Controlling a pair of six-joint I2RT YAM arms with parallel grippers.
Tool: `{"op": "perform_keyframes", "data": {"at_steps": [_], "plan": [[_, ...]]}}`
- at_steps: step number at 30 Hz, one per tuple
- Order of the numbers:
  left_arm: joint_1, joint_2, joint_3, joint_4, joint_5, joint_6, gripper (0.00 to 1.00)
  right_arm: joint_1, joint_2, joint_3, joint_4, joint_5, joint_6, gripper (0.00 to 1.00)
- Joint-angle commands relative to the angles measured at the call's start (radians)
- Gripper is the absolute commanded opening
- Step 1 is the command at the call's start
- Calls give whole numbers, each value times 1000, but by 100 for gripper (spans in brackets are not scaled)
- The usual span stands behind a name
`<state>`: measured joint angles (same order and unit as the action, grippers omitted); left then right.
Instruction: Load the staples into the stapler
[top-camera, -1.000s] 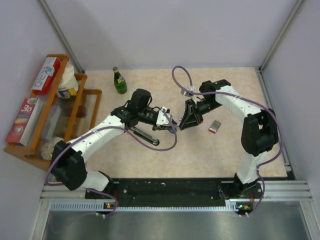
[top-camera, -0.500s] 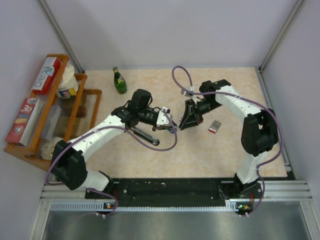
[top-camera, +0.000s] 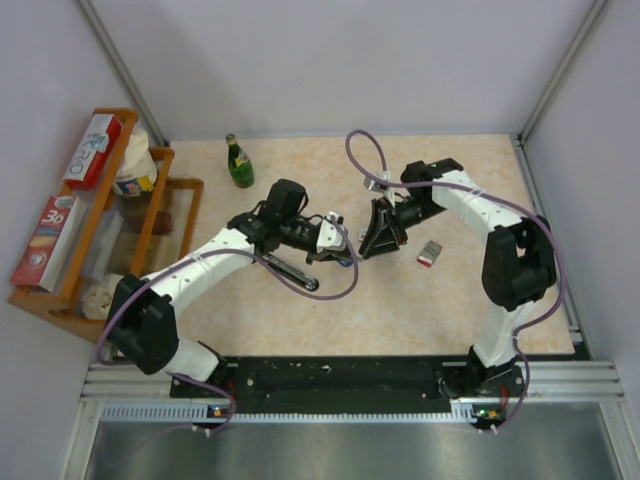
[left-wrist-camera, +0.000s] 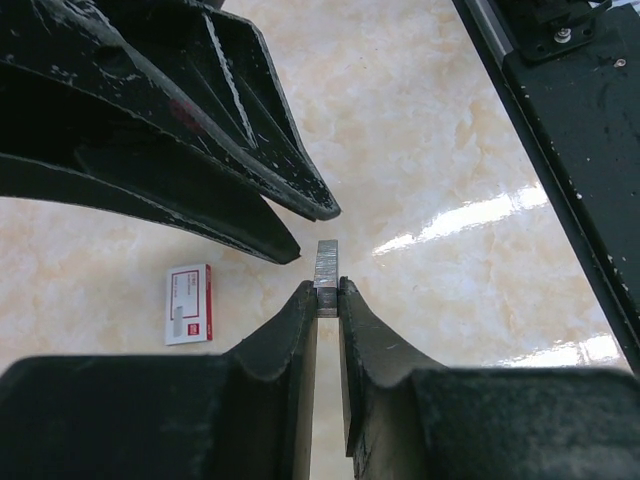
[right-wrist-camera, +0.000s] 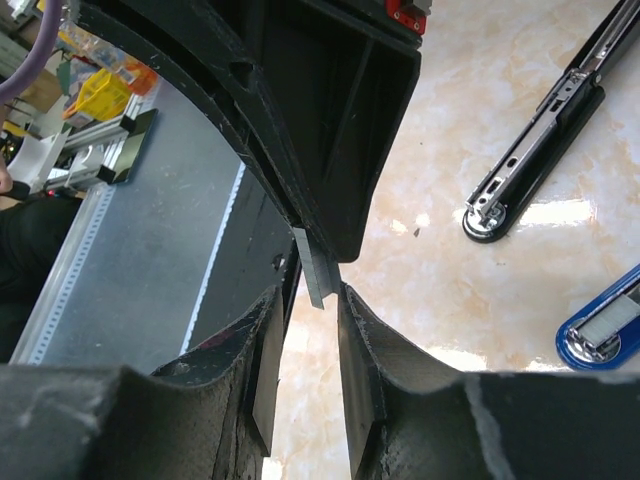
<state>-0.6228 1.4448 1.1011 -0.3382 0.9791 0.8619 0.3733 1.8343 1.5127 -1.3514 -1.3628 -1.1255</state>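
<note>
Beige table (top-camera: 400, 310), both arms meeting above the middle of it. Stapler (top-camera: 296, 273) lies opened out flat, partly under the left arm. Left gripper (left-wrist-camera: 327, 300) and right gripper (right-wrist-camera: 310, 295) face each other tip to tip. Box (top-camera: 429, 253) sits on the table by the right arm, well apart from the stapler. Strip (left-wrist-camera: 326, 265) of staples is off the table between the two grippers: left is clamped on one end, right's jaws stand slightly parted around the other and look like they're not gripping.

Step, I'd say: handover of the strip, right to left.

Next: right backs clear, left carries the strip to the stapler, aligns it lengthwise with the channel and lowers it in. Small grip area, so it could twist or slip.
</note>
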Motion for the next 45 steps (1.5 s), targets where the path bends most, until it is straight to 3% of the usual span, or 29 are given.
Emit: {"op": "perform_keyframes", "data": {"at_steps": [1,6,13,21,28,34,37,45], "plan": [[-3,17,42,18,18,-49,16,-22,16,35,-270,-16,-34,29],[0,34,52,31,29,-106,14,-27,6,44,-269,4,-39,29],[6,72,55,131,-13,-270,20,-74,-41,76,-221,131,33,32],[41,117,60,281,19,-523,20,-111,-297,-106,272,476,424,36],[69,109,52,330,27,-604,22,-112,-380,-176,411,594,472,37],[175,66,42,403,73,-685,40,-105,-440,-287,531,594,422,37],[250,29,42,381,93,-686,55,-64,-454,-333,540,603,354,38],[446,-101,46,122,103,-600,92,176,-400,-453,633,803,202,46]]}}
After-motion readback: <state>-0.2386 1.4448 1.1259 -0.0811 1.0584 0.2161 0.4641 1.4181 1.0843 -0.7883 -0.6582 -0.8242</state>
